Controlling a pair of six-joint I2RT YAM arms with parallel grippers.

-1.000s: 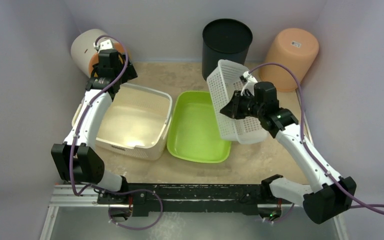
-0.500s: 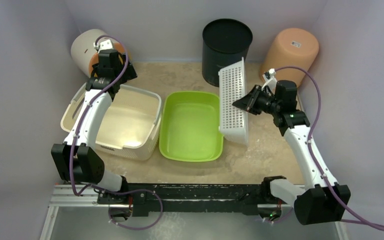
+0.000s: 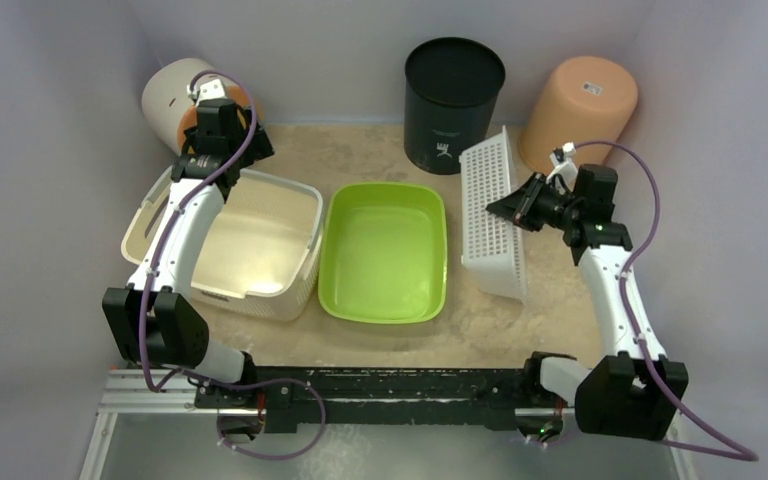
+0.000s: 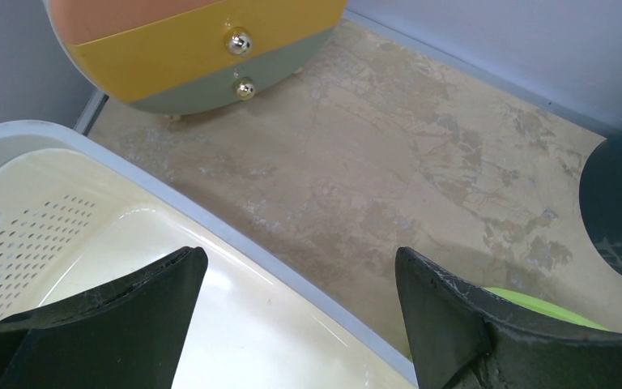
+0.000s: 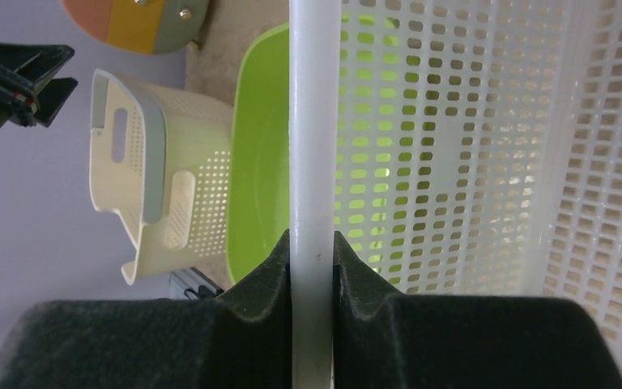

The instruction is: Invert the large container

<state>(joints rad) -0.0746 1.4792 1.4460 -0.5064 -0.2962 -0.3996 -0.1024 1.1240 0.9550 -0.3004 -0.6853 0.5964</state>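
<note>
The large container [image 3: 260, 297], a cream basket with cut-out handles, stands upright at the left of the table. In the right wrist view the large container [image 5: 154, 178] shows at the left. My left gripper [image 3: 222, 158] hangs open over its far rim; in the left wrist view the left gripper [image 4: 300, 259] straddles the grey-blue rim [image 4: 251, 251] without touching it. My right gripper [image 3: 492, 206] is shut on the rim of the white perforated basket [image 3: 490, 225], which stands tipped on its long side at the right. The white bar of that rim is pinched in the right gripper [image 5: 314, 243].
A lime-green tub [image 3: 385, 250] lies between the two baskets. A black bin [image 3: 453, 90] and an orange pot [image 3: 580, 105] stand at the back. A round drawer unit [image 3: 165, 100] sits at the back left, close behind my left wrist.
My right arm swung right, carrying the white basket off the green tub and setting it steeper on its side. The cream container and the green tub shifted slightly left early on. The left arm stayed still.
</note>
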